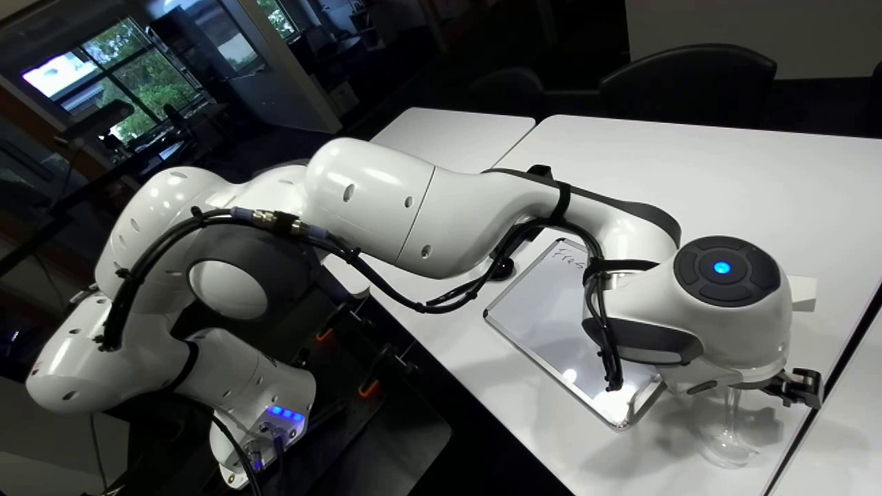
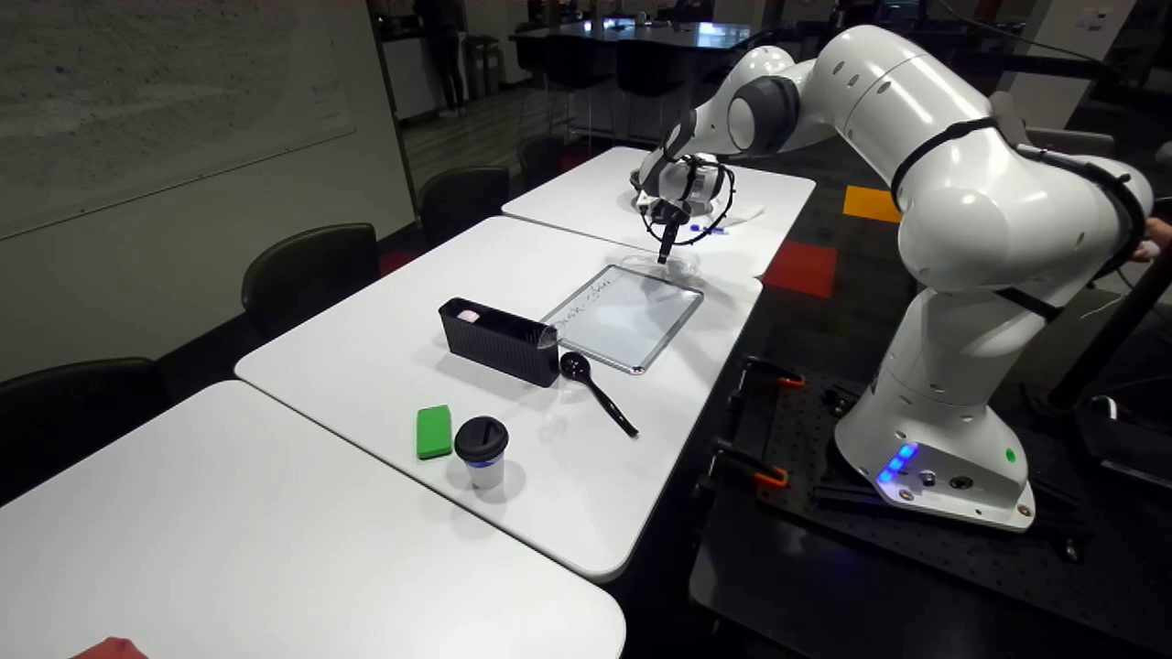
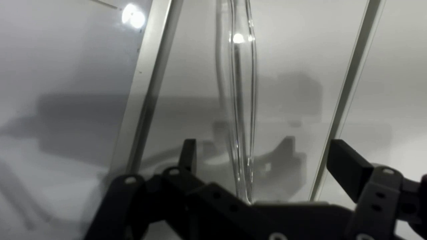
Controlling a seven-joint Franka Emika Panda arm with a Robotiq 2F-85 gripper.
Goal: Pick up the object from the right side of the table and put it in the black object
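The object, a clear slim glass-like piece with a wider foot, is on the table below my gripper in an exterior view (image 1: 730,449), and shows only faintly in an exterior view (image 2: 679,265). In the wrist view its narrow clear body (image 3: 252,66) runs down between the fingers; its lower end there is hidden by the gripper. My gripper (image 3: 268,156) is open, with one finger on each side of the piece and gaps to both; it also shows in both exterior views (image 1: 799,387) (image 2: 667,245). The black object (image 2: 499,346) is a slim ribbed box with a small pale item inside.
A flat white board with a metal rim (image 2: 627,316) lies beside the clear piece, also in the wrist view (image 3: 140,86). A black slotted spoon (image 2: 600,394), a lidded cup (image 2: 483,453) and a green block (image 2: 434,432) lie near the black box. A table seam (image 3: 347,96) runs alongside.
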